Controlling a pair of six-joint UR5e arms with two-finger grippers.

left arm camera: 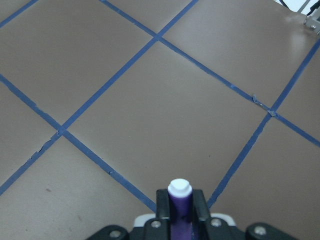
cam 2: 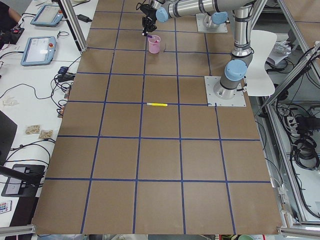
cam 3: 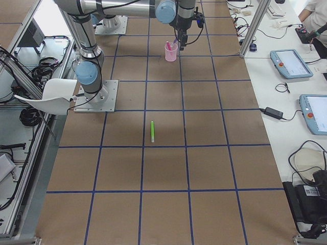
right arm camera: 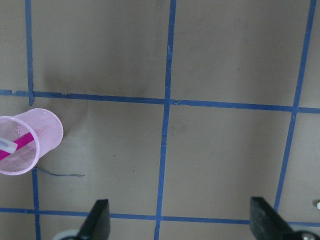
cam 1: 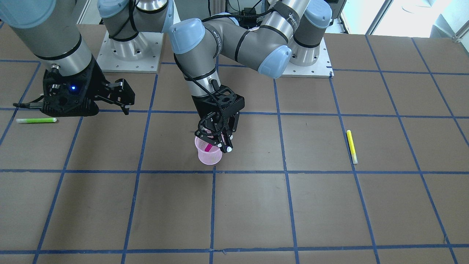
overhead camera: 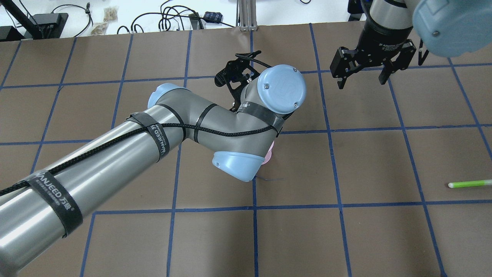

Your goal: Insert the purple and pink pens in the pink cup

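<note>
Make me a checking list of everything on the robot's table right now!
Surface: brown table with blue tape grid, flat.
Job's things: pink mesh cup upright, pink pen inside; purple pen with white cap not yet in.
Clutter: green pen, yellow pen lying loose.
Grippers: left gripper shut on purple pen over cup; right gripper open, empty.
Cables: black cable strapped along left arm.
Surroundings: tablets beside the table.
</note>
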